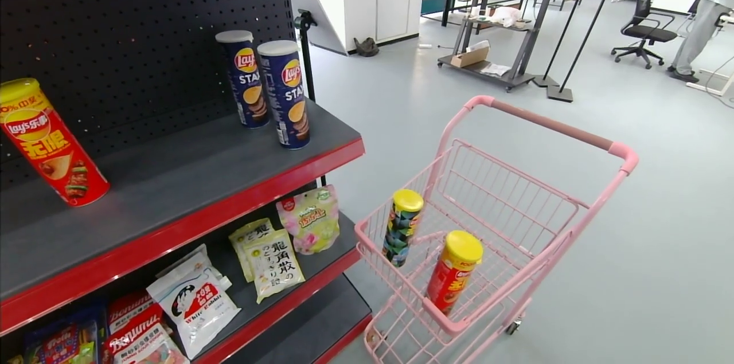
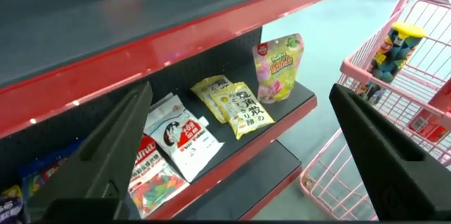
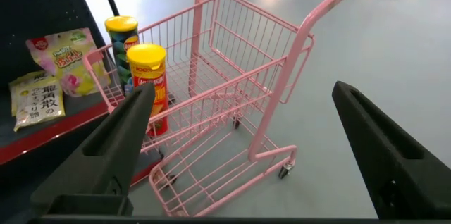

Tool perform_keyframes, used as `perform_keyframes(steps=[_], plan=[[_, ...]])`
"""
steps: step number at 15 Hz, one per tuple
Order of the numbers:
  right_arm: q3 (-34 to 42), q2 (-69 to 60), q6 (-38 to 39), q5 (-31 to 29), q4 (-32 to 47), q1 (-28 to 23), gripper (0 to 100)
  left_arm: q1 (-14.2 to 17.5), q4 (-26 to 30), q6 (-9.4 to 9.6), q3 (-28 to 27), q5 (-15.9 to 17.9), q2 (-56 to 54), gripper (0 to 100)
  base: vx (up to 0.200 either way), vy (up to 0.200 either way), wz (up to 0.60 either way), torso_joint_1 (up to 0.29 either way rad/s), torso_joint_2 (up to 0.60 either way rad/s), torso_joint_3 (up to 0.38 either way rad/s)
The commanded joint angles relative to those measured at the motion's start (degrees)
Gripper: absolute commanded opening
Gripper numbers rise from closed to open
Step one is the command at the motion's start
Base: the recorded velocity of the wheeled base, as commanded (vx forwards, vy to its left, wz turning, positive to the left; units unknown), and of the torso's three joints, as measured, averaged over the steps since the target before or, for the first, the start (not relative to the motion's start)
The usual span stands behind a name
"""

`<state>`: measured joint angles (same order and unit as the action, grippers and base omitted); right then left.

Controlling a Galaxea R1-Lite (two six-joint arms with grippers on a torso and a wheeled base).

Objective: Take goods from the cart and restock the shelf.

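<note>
Pick stage, nothing grasped yet. The left gripper [image 2: 241, 91] is spread and empty before the shelf [image 1: 189, 226], whose top tier holds a red canister [image 1: 54, 143] and two blue canisters [image 1: 269, 92]. The right gripper [image 3: 243, 90] is spread and empty, facing the pink cart [image 1: 550, 126]. There a dark patterned canister [image 1: 402, 226] and a red yellow-lidded canister [image 1: 455, 269] stand upright, close together. The next move probably calls for closing squarely around one canister.

Cans: 5 total. Top shelf [image 1: 189, 180], left half of frame: 2 blue cans [image 1: 285, 94], 1 red can [image 1: 49, 143]. 1 pink cart [image 1: 545, 123], lower right: 1 dark patterned can [image 1: 402, 227], 1 yellow-lidded red can [image 1: 453, 272]. Bags on lower shelf [image 1: 347, 238], bottom left: 1 pink-green bag [image 1: 309, 219], 2 yellow-white bags [image 1: 275, 263], 2 white bags [image 1: 195, 298], red bags [image 1: 137, 329] probably 2, since the frame edge cuts them off.
</note>
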<state>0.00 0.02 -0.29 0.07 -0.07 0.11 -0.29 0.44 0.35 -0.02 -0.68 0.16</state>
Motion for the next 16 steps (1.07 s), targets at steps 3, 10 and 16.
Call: perform_keyframes(steps=[3,10,16], plan=[[0.0,0.0,-0.1,0.0,0.0,0.1,100,0.0,0.0,0.0,0.0,0.0,0.0,100,0.0,0.0,0.0,-0.144,0.37,0.23],[0.0,0.1,-0.1,0.1,0.0,0.1,100,0.0,0.0,0.09,0.0,0.0,0.0,100,0.0,0.0,0.0,-0.146,0.4,0.249],[-1.6,6.8,-0.1,2.7,-0.4,7.1,100,0.0,0.1,0.17,-0.1,0.2,0.0,100,0.0,0.0,0.0,-0.013,0.04,0.024]])
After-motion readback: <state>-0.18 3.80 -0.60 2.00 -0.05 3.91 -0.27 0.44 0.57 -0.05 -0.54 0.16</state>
